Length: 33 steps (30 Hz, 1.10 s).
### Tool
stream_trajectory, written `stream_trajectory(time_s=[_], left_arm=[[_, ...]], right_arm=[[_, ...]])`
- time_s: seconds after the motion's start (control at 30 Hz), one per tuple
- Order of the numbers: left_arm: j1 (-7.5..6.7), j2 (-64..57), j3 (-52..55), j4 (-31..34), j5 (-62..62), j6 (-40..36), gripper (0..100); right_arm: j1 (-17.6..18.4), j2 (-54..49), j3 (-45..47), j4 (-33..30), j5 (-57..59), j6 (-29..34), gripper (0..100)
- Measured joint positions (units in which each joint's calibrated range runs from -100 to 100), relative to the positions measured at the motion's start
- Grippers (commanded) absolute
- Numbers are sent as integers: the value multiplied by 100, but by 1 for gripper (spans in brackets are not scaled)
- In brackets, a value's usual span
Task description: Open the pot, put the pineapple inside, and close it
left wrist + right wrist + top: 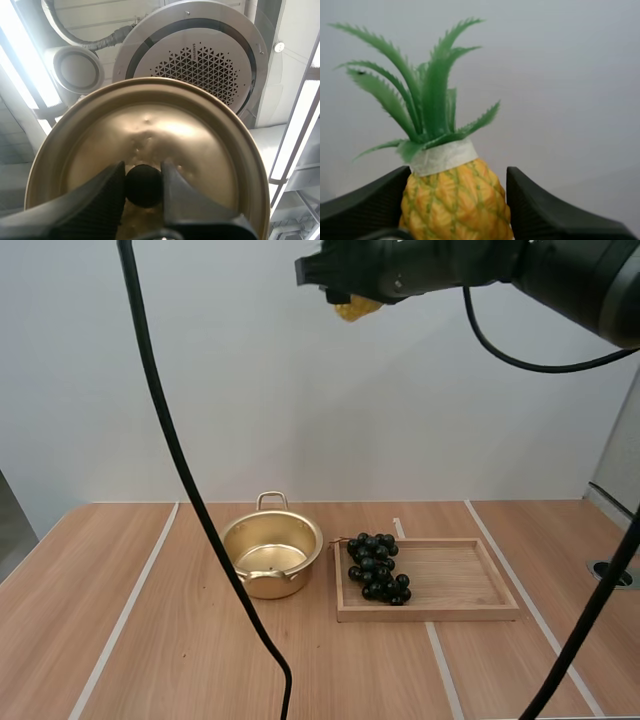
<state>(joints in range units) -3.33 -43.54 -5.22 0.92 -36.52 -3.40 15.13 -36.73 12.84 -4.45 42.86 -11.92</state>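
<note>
Pineapple (454,200) wedged between fingers (540,212) of right gripper (459,172).

High camera overlooks the table (60,620); wrist cameras close-up.

Dark grapes (377,568) at a wooden tray's (462,576) left end, on the table (120,640)

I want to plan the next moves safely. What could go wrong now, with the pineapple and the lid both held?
1. The right pincer holds the pineapple high above the table; if it slips, it may miss the pot or hit the grapes beside it.
2. The left pincer pinches only the small knob of the lid, which may tilt or swing.
</note>
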Motion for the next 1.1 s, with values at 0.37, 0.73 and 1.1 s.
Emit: stream_trajectory(time_s=[0.37,0.73,1.1], left_arm=[[0,0,0,0,400,0,0],[0,0,0,0,417,80,0],[0,16,0,0,417,163,0]], right_arm=[[146,1075,0,1825,1293,-909,0],[152,2592,0,3217,1293,-2269,0],[413,3862,0,2958,1776,-2473,0]])
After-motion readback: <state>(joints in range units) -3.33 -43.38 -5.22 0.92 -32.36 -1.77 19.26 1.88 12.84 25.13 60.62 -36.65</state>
